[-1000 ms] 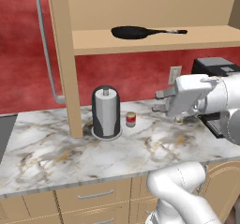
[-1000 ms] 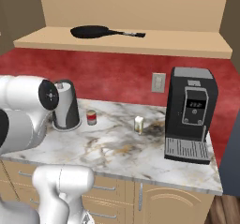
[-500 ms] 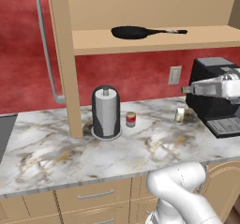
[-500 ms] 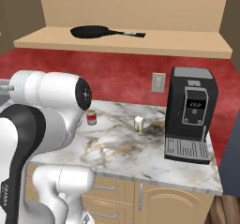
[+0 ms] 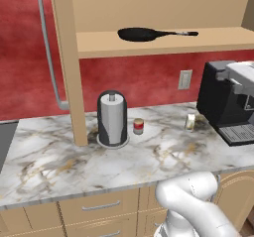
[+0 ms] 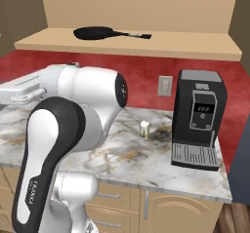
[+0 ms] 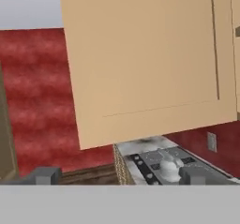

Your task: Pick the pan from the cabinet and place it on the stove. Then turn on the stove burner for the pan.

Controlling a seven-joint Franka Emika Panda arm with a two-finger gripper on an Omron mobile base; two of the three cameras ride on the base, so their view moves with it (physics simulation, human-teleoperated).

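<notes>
Figure: my rig facing the open cabinet.

Edges and clearance. I see 1 pan lying flat on the cabinet's bare shelf, near the shelf's front edge, its thin handle pointing right along the shelf and ending in a black tip. The shelf is bare on both sides of the pan, and open air separates the shelf's underside from the desk. The cabinet door stands swung out at the shelf's left end, edge-on to my left base camera, with 1 long grey bar handle on it.

Gripper. In the hand view my gripper has its 2 dark tips spread wide apart at the frame's lower corners, with nothing between them. It faces a tan cabinet panel; below that panel I see the stove, dark with a pale lidded pot on it.

Counts on the desk: 1 paper towel roll in a dark holder, 1 small red can just right of it, 1 small pale jar near 1 black coffee machine.

Surface and room. The desk is white marble with tan and grey veins, over tan drawers. The wall is red, with 2 outlets.
</notes>
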